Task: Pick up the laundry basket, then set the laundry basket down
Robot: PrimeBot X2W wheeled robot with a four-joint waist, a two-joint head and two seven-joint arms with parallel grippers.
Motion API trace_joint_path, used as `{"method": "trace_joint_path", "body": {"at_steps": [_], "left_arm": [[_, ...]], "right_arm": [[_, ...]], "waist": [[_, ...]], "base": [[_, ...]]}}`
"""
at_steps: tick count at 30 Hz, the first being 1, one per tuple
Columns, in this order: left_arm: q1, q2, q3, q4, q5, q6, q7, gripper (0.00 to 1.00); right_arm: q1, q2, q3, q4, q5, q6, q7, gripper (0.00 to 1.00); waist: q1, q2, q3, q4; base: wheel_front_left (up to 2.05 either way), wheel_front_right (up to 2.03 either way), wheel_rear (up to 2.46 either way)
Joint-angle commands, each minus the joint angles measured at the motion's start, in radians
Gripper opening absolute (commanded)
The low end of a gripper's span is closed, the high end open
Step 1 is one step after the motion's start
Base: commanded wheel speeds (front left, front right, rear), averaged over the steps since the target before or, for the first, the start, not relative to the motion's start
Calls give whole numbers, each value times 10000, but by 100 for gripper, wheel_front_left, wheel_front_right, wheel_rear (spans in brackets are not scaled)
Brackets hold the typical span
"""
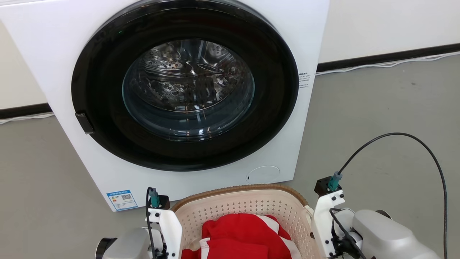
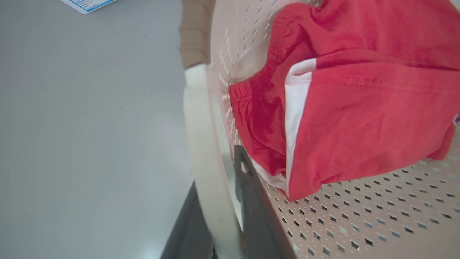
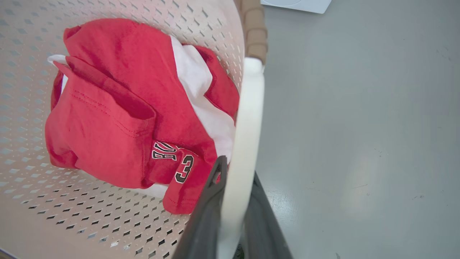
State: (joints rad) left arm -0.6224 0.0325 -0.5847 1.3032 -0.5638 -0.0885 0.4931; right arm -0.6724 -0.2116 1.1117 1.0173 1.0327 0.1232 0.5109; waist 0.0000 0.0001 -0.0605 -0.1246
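The laundry basket [image 1: 251, 203], cream perforated plastic with a brown woven-look rim, sits low in the head view between my two wrists, just in front of the washer. It holds a red and white garment [image 1: 237, 233]. In the left wrist view my left gripper [image 2: 217, 169] is shut on the basket's white loop handle [image 2: 199, 136], one finger on each side. In the right wrist view my right gripper [image 3: 237, 169] is likewise shut on the other white handle [image 3: 248, 108]. Whether the basket's bottom touches the floor is hidden.
A white front-loading washer [image 1: 312, 36] with a closed round black-framed glass door [image 1: 187, 86] stands right behind the basket. Grey floor [image 1: 377, 118] stretches to the right and left. A white cable [image 1: 388, 64] runs along the baseboard. A black cable [image 1: 413, 136] loops above my right wrist.
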Motion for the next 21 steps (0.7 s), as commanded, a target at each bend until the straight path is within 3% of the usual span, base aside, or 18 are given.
{"method": "trace_joint_path", "body": {"at_steps": [1, 21], "left_arm": [[-297, 227, 90, -125, 48, -108, 88, 0], [-461, 187, -182, -129, -182, -69, 21, 0]], "right_arm": [[-306, -60, 101, -229, -23, 75, -37, 0], [-696, -168, 916, -126, 526, 75, -321, 0]], "waist": [[0, -1, -14, 19], [0, -1, -6, 8]], "base": [[0, 0, 0], [0, 0, 0]]}}
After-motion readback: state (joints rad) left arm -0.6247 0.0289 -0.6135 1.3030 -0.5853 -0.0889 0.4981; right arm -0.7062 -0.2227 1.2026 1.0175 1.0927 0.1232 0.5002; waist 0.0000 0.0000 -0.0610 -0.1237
